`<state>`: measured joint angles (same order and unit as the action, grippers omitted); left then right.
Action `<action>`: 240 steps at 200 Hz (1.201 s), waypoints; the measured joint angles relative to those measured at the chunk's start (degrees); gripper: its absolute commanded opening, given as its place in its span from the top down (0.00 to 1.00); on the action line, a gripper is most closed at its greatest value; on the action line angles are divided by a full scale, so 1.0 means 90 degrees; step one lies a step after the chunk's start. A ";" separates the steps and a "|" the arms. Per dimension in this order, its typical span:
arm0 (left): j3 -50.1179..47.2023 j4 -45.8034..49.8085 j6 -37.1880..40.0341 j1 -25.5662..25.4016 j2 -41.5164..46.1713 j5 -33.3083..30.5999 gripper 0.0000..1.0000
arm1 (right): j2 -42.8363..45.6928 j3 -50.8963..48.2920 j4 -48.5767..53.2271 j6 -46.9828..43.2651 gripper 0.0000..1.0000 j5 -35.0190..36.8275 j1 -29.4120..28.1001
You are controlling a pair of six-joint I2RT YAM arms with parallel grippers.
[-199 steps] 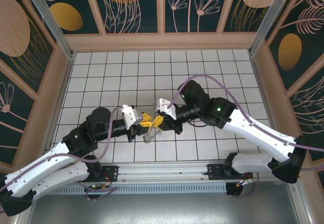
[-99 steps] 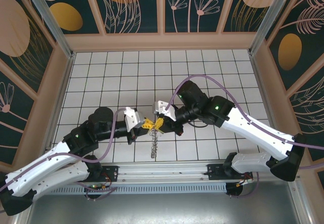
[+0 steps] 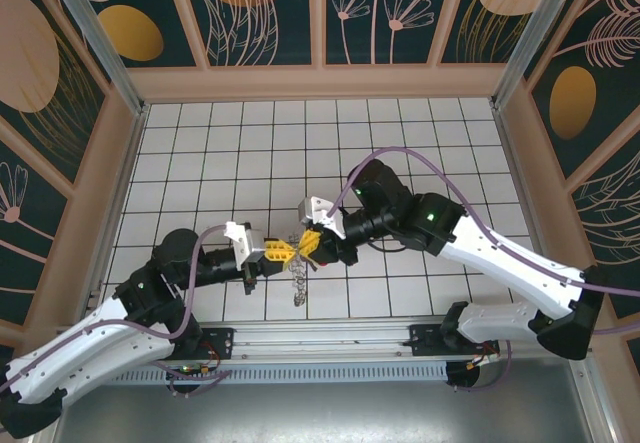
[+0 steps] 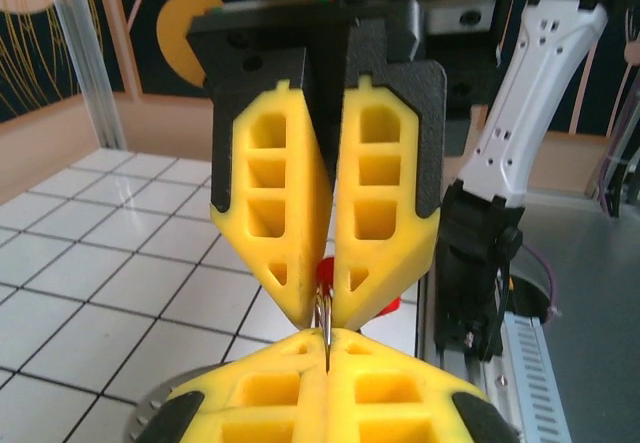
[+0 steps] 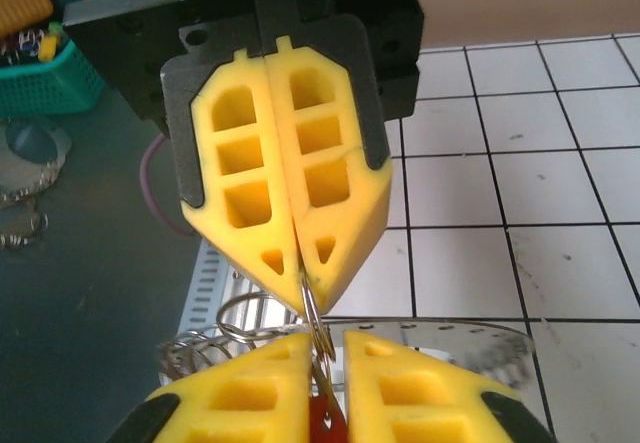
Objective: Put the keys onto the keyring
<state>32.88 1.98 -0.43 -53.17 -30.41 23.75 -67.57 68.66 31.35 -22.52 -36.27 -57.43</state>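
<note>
Left gripper [image 4: 327, 349], yellow cut-out plastic fingers in black holders: jaws pressed together, w/ a thin steel wire loop pinched at the seam. Right gripper [image 5: 324, 347], same build, meets it tip to tip. Its jaws are all but closed, w/ a narrow slit left and the small key w/ red plastic head [image 5: 322, 420] wedged in that slit. Blade is hidden, so can't tell how it sits vs the wire. The keyring [image 5: 232, 325], springy coiled wire round a flat ring, hangs just below both sets of tips. Colour of the flat part is unclear.

Change: over the last sec the L arm drew back a little toward its base and R stayed almost still, so the meeting point hardly moved. Tips stayed touching throughout. The hanging ring stretched longer, and still hangs long. Prob means threading is under way, R working the key onto the loop L holds. Not done: the key sits in R's slit, not hanging free on the wire.

Materials: fingers matte, hollow-celled, look a bit compliant. Wire is thin and shiny, prob slippery and easy to lose. Key head is glossy. Further out from the jaws is the white gridded tile table [image 3: 400, 143], smooth and flat.
</note>
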 measured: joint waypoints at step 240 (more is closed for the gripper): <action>-0.0733 -0.2429 -0.0991 -0.0010 -0.0192 0.0483 1.00 | 0.0784 -0.0857 -0.1175 0.0546 0.98 -0.0435 0.0085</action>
<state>26.28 -19.88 -9.34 -53.25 -32.14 28.10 -60.51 60.95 20.78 -17.61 -40.18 -56.66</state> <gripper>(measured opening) 0.043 0.044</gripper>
